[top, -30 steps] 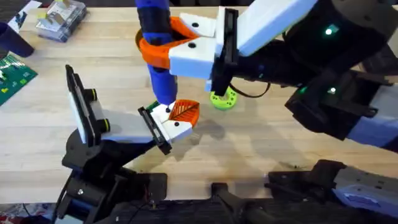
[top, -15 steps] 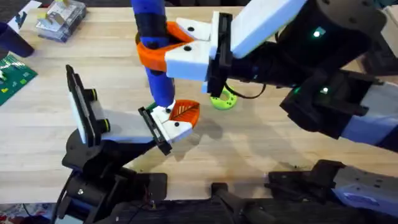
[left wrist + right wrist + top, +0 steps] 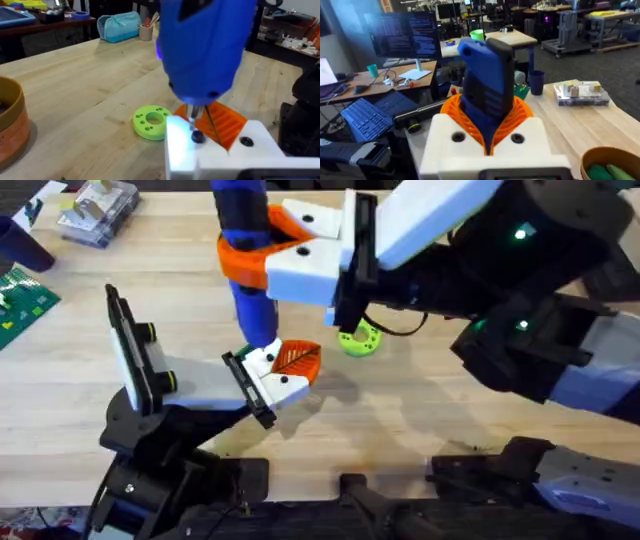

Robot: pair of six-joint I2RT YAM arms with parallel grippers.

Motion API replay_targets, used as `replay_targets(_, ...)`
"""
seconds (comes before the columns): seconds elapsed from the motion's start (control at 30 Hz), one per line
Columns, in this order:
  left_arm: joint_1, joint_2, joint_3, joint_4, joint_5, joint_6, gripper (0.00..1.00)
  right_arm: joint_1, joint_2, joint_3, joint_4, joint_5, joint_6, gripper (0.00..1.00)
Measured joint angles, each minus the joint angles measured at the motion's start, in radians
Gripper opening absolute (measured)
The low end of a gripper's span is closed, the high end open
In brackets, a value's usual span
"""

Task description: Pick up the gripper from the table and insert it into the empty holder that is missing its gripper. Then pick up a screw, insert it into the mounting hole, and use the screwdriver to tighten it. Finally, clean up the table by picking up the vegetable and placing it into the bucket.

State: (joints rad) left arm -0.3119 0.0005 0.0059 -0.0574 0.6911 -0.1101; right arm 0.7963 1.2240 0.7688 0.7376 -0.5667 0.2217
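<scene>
Blue screwdriver point(image 3: 248, 270) stands upright, bit on a screw point(image 3: 197, 136) on my left gripper; my right gripper point(image 3: 290, 255) pinches its rigid, top-heavy body, so I judge a mid-barrel hold best.

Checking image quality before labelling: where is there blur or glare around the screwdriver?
Left wrist: the screwdriver is a soft blue blur up close, and glare whitens the gripper block's near corner. Overhead: the right arm looms large and dark. Right wrist: the screwdriver's body is sharp.
</scene>
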Motion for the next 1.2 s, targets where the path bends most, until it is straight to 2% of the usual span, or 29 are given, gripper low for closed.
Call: replay_targets(1.2,0.0,0.0,0.0,0.0,0.0,0.0,0.013,-0.028,0.0,0.0,-0.05,-0.004,0.071,0.026)
